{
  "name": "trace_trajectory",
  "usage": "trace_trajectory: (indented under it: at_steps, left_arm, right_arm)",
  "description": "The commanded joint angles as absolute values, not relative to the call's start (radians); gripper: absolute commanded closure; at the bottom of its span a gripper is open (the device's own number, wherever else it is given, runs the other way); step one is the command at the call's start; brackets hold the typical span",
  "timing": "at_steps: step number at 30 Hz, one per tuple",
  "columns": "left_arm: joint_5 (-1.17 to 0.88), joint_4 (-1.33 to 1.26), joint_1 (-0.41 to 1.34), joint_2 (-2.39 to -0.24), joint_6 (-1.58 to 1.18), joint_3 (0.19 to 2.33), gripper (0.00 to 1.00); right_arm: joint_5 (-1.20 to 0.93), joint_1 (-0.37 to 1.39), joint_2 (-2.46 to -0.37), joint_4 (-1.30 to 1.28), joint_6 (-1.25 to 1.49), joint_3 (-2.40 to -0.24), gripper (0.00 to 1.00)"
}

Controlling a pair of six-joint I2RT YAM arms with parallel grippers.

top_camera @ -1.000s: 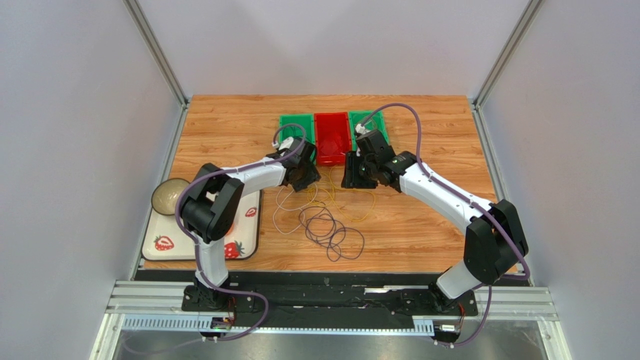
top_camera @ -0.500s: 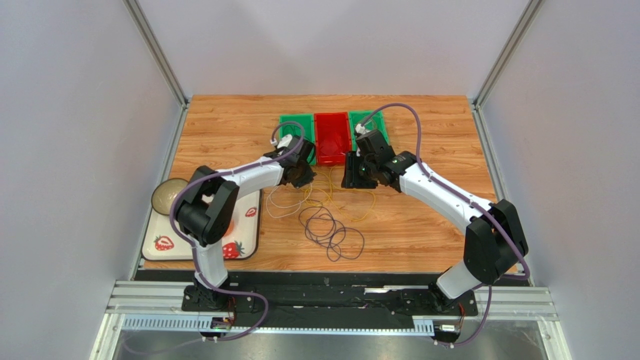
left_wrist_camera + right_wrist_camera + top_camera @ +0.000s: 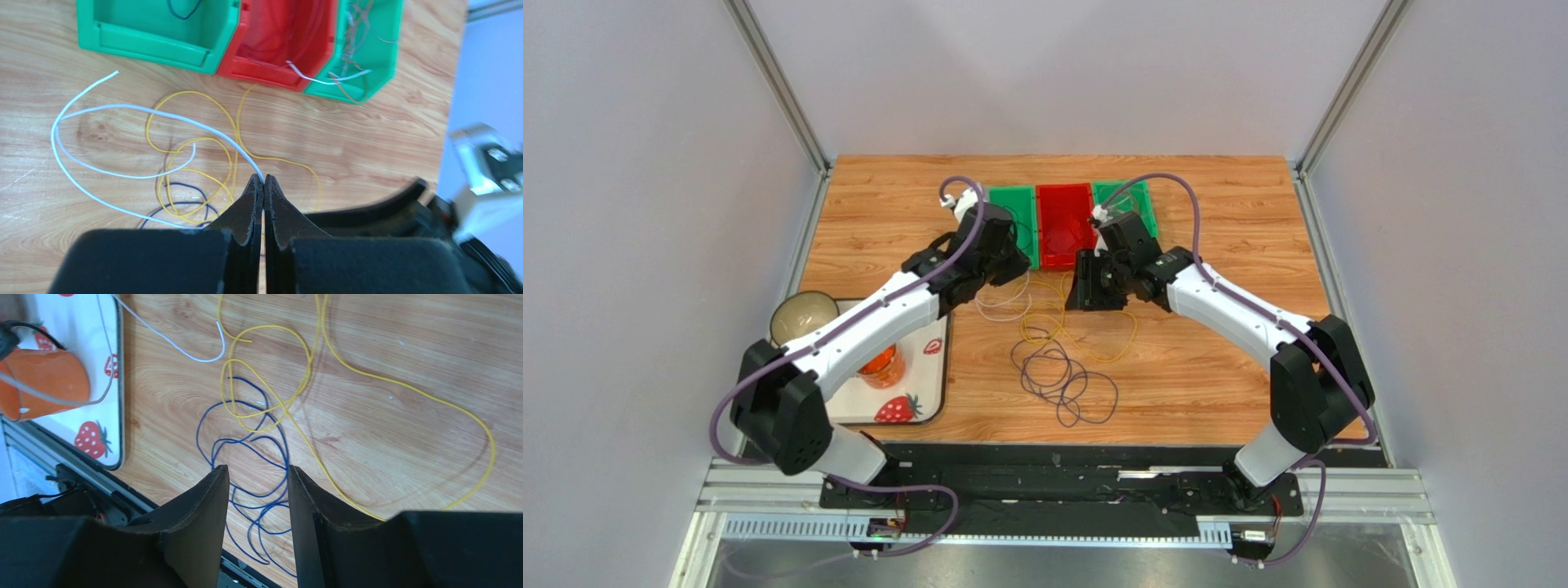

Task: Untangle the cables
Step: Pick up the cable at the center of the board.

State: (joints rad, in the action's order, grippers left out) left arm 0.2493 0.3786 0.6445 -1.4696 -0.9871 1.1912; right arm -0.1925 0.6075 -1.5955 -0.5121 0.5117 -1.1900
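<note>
The cables lie loose on the wooden table in front of the bins. My left gripper (image 3: 264, 178) is shut on a thin white cable (image 3: 123, 108), pinched at the very tips; it loops away to the left over a yellow cable (image 3: 205, 101). In the top view the left gripper (image 3: 999, 272) hangs just before the left green bin. My right gripper (image 3: 256, 469) stands open above the dark blue-purple cable (image 3: 245, 447), with nothing between its fingers; the long yellow cable (image 3: 393, 383) loops to its right. The dark coils (image 3: 1063, 374) lie at mid-table.
Three bins stand at the back: green (image 3: 1008, 211), red (image 3: 1065, 230), green (image 3: 1133, 199), with wire pieces inside. A strawberry-print tray (image 3: 918, 395) at the left holds an orange cup (image 3: 879, 363); a bowl (image 3: 800, 319) sits beside it. The table's front rail is close to the dark coils.
My left gripper shut on the white cable, and the arm rose almost straight up, lifting the cable. The right gripper shifted slightly left and stayed open.
</note>
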Motion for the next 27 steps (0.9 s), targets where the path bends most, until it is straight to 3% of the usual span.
trace_trajectory:
  at_steps: [1, 15, 27]
  left_arm:
    - [0.181, 0.316, 0.647, -1.336, -0.908, 1.178, 1.00]
    - [0.008, 0.281, 0.646, -1.194, -0.770, 1.146, 1.00]
    - [-0.044, 0.296, 0.647, -1.190, -0.880, 1.158, 1.00]
  right_arm:
    - [-0.291, 0.609, -1.548, -0.401, 0.532, -1.171, 0.57]
    - [-0.479, 0.609, -1.246, 0.024, 0.610, -0.954, 0.52]
    - [-0.545, 0.618, -1.253, 0.124, 0.588, -0.972, 0.50]
